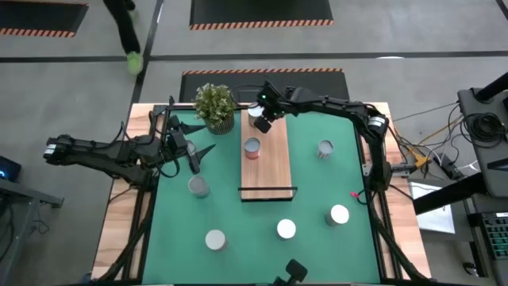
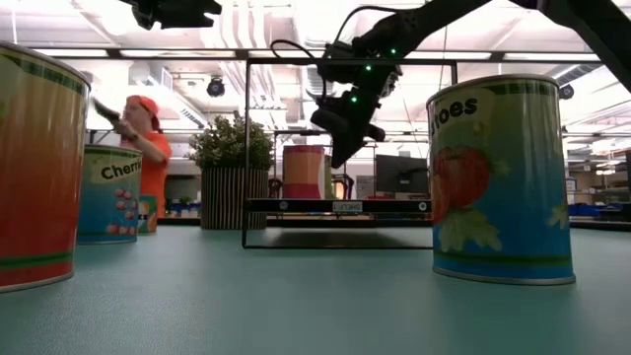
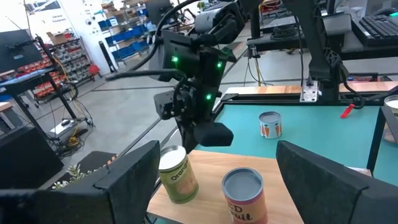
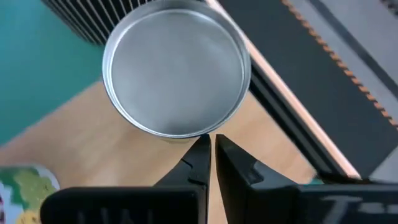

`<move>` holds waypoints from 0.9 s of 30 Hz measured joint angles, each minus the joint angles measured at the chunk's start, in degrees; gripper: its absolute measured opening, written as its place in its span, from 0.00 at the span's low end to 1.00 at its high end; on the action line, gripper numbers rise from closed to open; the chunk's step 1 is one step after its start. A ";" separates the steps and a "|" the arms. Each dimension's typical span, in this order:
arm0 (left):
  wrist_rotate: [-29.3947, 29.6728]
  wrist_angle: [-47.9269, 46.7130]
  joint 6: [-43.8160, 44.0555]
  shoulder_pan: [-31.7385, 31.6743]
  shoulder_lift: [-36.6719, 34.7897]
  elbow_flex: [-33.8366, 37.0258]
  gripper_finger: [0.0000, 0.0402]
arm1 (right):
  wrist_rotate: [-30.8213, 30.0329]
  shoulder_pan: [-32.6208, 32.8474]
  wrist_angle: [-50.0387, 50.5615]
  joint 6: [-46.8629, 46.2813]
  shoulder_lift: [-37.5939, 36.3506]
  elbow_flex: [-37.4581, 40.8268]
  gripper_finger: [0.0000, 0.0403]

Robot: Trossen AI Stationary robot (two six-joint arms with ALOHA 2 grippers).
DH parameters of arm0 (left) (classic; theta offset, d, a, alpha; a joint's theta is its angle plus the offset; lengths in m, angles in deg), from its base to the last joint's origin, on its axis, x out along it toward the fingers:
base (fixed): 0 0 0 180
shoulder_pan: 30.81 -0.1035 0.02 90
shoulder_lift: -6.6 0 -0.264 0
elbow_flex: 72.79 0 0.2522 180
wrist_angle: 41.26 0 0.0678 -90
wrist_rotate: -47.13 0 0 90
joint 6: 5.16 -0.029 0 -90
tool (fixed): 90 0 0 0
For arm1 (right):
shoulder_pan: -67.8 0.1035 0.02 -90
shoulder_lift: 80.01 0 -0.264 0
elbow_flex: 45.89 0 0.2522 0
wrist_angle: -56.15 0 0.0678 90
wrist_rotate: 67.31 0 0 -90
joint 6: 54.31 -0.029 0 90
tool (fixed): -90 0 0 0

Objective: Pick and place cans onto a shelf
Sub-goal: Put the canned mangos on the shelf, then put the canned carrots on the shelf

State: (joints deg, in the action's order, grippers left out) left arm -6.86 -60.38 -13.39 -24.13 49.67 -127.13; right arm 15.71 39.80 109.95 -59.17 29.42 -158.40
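The wooden shelf [image 1: 270,167] lies at the middle of the green mat. Two cans stand upright on it: a red one [image 1: 252,148] and a yellow-labelled one [image 3: 177,174] at its far end, whose silver top fills the right wrist view [image 4: 176,81]. My right gripper [image 1: 265,119] is shut and empty. It hangs just above and beside that far can, fingers pointing down [image 2: 338,153], and does not touch it. My left gripper [image 1: 197,156] is open and empty over the mat, left of the shelf. Several more cans stand on the mat [image 1: 198,186] [image 1: 325,148] [image 1: 339,214] [image 1: 286,229] [image 1: 215,239].
A potted green plant [image 1: 215,106] stands at the shelf's far left corner, close to the far can. The shelf's black wire frame [image 2: 246,148] rises at its ends. A person in orange [image 2: 146,138] stands in the room behind the table.
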 joint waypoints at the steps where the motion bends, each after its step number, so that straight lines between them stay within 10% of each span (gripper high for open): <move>1: 0.00 0.00 0.00 0.00 0.00 0.00 0.75 | 0.02 0.00 -1.38 0.00 0.00 0.31 0.03; 27: 0.00 -0.09 0.23 0.00 0.00 0.00 0.75 | 2.27 1.29 -2.02 0.96 -6.46 1.57 0.03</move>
State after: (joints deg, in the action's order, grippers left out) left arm -6.86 -60.47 -13.16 -24.13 49.67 -127.13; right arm 17.98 41.08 107.93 -58.21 22.96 -156.84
